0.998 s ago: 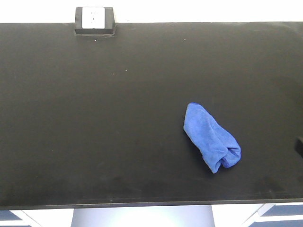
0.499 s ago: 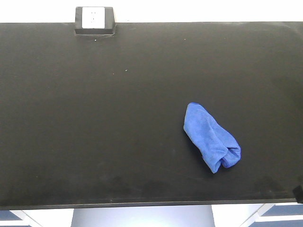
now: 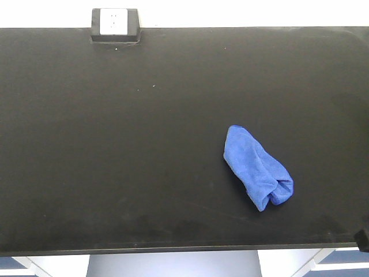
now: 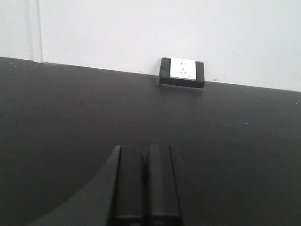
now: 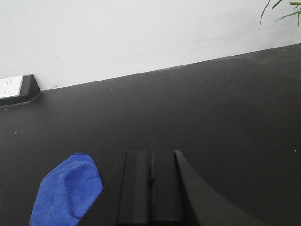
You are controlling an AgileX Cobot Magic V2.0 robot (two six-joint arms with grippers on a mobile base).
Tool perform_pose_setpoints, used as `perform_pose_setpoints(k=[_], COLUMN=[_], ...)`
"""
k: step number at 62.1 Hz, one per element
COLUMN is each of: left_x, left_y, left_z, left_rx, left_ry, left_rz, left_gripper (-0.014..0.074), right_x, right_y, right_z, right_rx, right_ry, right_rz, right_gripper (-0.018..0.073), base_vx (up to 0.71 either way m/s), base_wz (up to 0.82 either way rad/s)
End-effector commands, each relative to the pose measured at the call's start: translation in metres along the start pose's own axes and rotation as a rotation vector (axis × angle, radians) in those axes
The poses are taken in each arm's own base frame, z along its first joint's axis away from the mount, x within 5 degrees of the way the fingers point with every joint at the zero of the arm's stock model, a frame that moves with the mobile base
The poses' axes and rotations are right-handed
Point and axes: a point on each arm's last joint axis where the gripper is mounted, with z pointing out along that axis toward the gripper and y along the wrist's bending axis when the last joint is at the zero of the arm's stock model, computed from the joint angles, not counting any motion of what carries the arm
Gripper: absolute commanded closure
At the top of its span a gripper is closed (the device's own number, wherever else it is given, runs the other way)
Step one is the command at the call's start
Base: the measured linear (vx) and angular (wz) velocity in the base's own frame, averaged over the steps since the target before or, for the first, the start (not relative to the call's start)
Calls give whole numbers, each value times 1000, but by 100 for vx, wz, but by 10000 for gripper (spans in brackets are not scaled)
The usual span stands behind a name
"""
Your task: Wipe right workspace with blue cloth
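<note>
Blue cloth [image 3: 258, 175] lies bunched, untouched, right of centre on the black worktop [image 3: 115, 144]; my right fingers [image 5: 151, 181] and left fingers [image 4: 146, 176] pressed together, empty; next: open right, descend onto cloth.

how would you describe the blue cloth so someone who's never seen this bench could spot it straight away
Start with the wide matte black benchtop that fills the front view, with a small outlet box at its far edge. Right of centre and toward the near edge lies the blue cloth, bunched into a loose roll and lying diagonally. It is the only bright, soft, fuzzy thing on the plain dark surface.
</note>
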Motion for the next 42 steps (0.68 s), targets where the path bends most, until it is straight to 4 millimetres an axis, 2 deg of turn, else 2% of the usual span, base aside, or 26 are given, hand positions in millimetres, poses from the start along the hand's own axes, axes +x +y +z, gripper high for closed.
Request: perform_pose_setpoints(k=[1,42], left_x=[2,2], left_y=[0,0], left_z=[1,1], left_rx=[17,17], left_ry=[-66,-66], left_rz=[-9,-9], left_gripper=[602,602], right_x=[-1,-1], right_y=[0,0], right_z=[1,1], right_rx=[-11,-11], right_ry=[-63,-63], right_rz=[-13,-13], right_gripper=[567,567], base_vx=[0,0], base_wz=[0,0])
